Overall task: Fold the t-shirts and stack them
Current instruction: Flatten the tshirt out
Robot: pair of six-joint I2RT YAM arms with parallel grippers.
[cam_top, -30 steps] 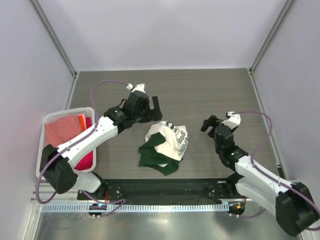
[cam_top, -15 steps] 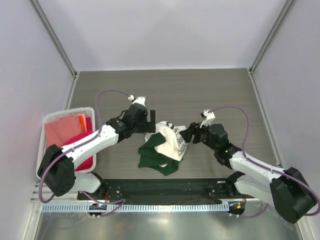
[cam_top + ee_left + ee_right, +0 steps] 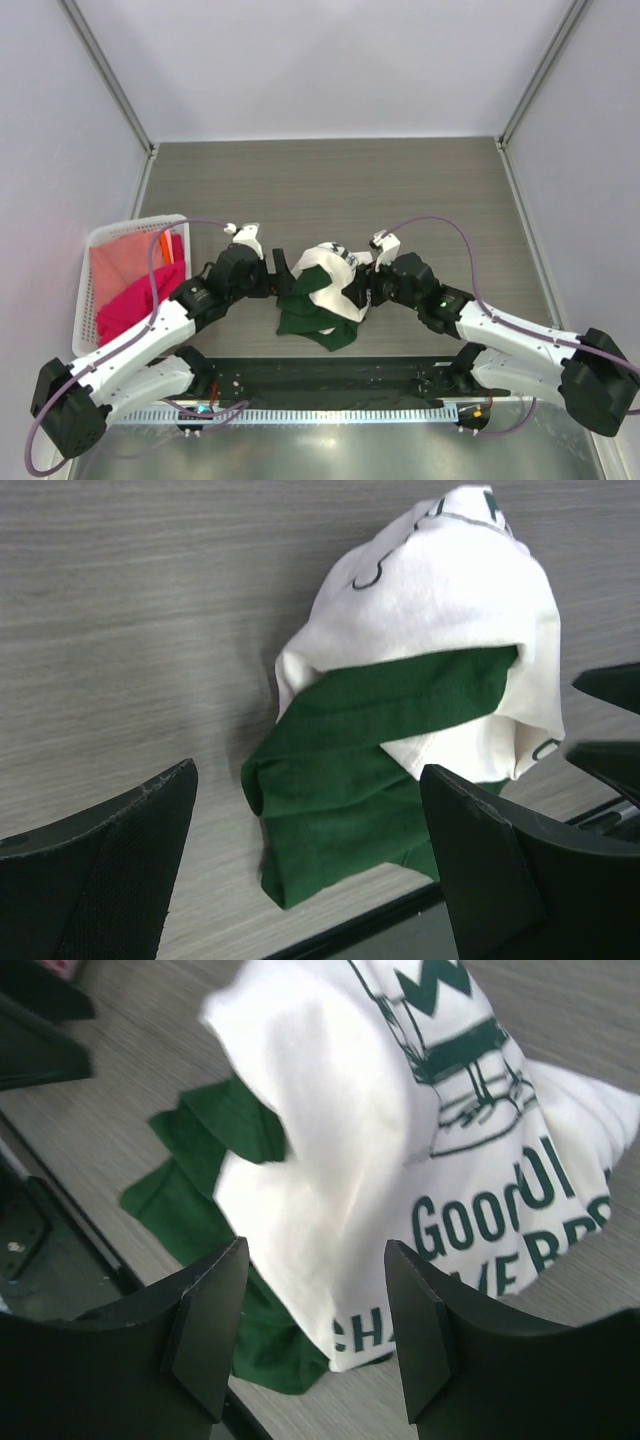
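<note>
Both arms are closing on the crumpled cream-and-green cloth t-shirt [image 3: 325,295] from 9 and 3 o'clock, left claw [image 3: 308,780] wide, right claw [image 3: 315,1250] narrowing but empty: grasp likely next.

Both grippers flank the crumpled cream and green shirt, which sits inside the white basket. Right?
No. The cream and green shirt lies on the table, outside the basket, as the top view shows. The left gripper and right gripper do flank it.

Lettering on cream t-shirt [image 3: 330,1160] partly legible across folds, green fabric [image 3: 350,780] partly buried beneath — fingers [image 3: 100,880] cropped below
</note>
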